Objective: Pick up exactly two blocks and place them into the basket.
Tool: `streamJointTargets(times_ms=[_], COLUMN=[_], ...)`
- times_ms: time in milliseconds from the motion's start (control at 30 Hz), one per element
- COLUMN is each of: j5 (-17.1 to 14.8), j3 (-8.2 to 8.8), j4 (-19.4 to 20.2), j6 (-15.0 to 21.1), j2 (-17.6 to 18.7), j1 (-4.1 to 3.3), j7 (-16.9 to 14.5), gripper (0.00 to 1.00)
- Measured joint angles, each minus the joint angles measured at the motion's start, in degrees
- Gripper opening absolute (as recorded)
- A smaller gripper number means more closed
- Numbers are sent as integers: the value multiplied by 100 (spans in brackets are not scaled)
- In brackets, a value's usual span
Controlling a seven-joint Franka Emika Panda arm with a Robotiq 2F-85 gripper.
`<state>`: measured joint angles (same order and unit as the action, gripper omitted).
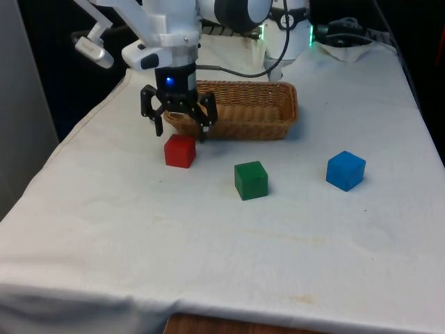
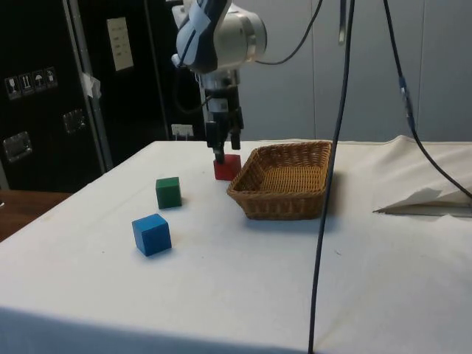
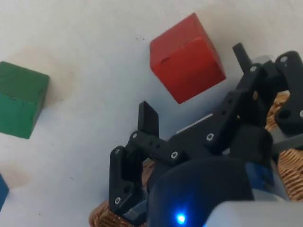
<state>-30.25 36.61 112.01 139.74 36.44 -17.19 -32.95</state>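
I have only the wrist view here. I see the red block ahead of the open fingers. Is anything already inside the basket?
Observer: No, the basket holds no block.
Operator: How many blocks lie on the cloth?
Observer: Three: red block, green block, and blue block at the front view's right.
Operator: Does the gripper touch the red one?
Observer: I cannot tell. In the side view the gripper has its tips level with the block's top.

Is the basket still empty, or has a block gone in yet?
Empty. The basket shows only bare wicker inside in the side view, and the red block, green block and blue block all sit on the cloth.
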Motion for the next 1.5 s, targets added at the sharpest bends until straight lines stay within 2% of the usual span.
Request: streamJointTargets(times_ms=[200, 333, 700, 933, 967, 1033, 1367, 1500], j5=[-52, -160, -166, -143, -143, -132, -126, -40], j3=[-17, 23, 40, 40, 40, 52, 57, 103], j4=[-52, -160, -178, -166, -166, -166, -160, -11], j6=[155, 166, 201, 206, 206, 206, 212, 206], j2=[241, 384, 481, 481, 481, 481, 481, 286], j1=[17, 69, 63, 52, 52, 40, 34, -29], j7=[-132, -350, -481, -504, -504, -504, -504, -510], gripper=[100, 100, 100, 23, 23, 1, 2, 2])
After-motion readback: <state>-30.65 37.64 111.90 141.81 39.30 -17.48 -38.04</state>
